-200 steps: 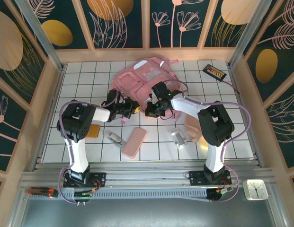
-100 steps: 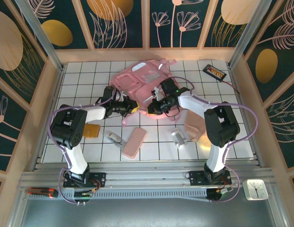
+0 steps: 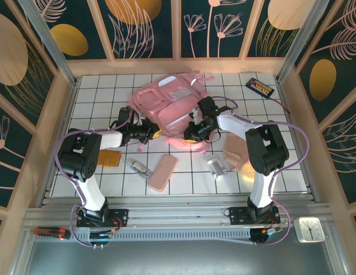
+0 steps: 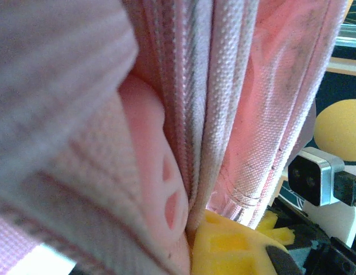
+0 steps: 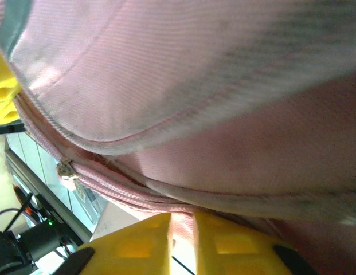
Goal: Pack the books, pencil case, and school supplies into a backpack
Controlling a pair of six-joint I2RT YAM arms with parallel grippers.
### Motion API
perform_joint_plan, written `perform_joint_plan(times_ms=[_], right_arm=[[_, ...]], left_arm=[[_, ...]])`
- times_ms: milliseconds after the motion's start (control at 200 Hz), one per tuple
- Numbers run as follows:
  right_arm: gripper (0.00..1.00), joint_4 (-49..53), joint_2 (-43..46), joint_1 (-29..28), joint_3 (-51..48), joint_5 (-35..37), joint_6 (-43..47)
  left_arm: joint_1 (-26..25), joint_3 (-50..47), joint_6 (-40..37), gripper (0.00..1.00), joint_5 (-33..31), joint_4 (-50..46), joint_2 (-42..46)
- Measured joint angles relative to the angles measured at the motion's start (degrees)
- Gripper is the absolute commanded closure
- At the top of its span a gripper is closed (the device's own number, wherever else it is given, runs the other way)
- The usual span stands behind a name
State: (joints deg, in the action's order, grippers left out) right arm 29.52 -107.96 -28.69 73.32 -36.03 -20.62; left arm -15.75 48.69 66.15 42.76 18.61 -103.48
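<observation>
I see the backpack (image 3: 169,97) lying far-middle on the table (image 3: 97,97), its near edge between both arms — the left gripper (image 3: 148,133) pinched shut on its left fabric, the right gripper (image 3: 192,133) narrow around a fold — whether gripping, I cannot tell.

Top view looks down from behind — both wrist views sit hard against the backpack (image 3: 166,103)

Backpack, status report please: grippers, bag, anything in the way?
Left gripper shut on backpack edge. Right gripper at its near edge, grip unclear. Pencil case on table, unpacked. No obstruction seen.
</observation>
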Motion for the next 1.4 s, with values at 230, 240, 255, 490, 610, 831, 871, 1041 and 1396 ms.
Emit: perform_joint_plan(times_ms=[230, 240, 255, 490, 610, 831, 871, 1041, 1396], right_arm=[[0.49, -1.88, 0.02, -6.16, 1.44, 3.08, -4.35], [0.49, -1.88, 0.02, -6.51, 1.55, 3.5, -5.07], [0.49, -1.88, 0.02, -6.95, 1.73, 3.91, -5.46], [0.5, 4.37, 2.69, -13.64, 5.03, 19.61, -18.99], [0.52, 10.84, 2.75, -17.75, 11.67, 27.02, -22.14], [0.52, 16.39, 1.46, -23.54, 20.13, 33.68, -26.4], [0.52, 16.98, 1.14, -24.11, 20.33, 34.51, -26.97], [0.54, 18.29, 0.72, -24.06, 17.53, 37.4, -29.88], [0.55, 15.78, -0.66, -22.62, 16.33, 40.76, -32.52]], left_arm=[[0.02, -0.61, 1.44, 1.0, -0.24, 1.11, 0.61], [0.02, -0.63, 1.46, 1.0, -0.26, 1.14, 0.63], [0.02, -0.68, 1.55, 1.0, -0.33, 1.22, 0.72], [-0.57, -1.25, 3.32, 1.0, -0.87, 2.23, 2.25], [-1.16, -2.67, 5.42, 1.0, -1.27, 4.55, 3.67], [-2.29, -3.17, 7.21, 1.0, -2.21, 5.75, 4.26], [-2.29, -3.19, 7.43, 1.0, -2.36, 5.77, 4.28], [-2.67, -3.19, 8.11, 1.0, -2.89, 6.12, 5.16], [-4.11, -5.01, 10.78, 1.0, -4.35, 8.7, 6.6]])
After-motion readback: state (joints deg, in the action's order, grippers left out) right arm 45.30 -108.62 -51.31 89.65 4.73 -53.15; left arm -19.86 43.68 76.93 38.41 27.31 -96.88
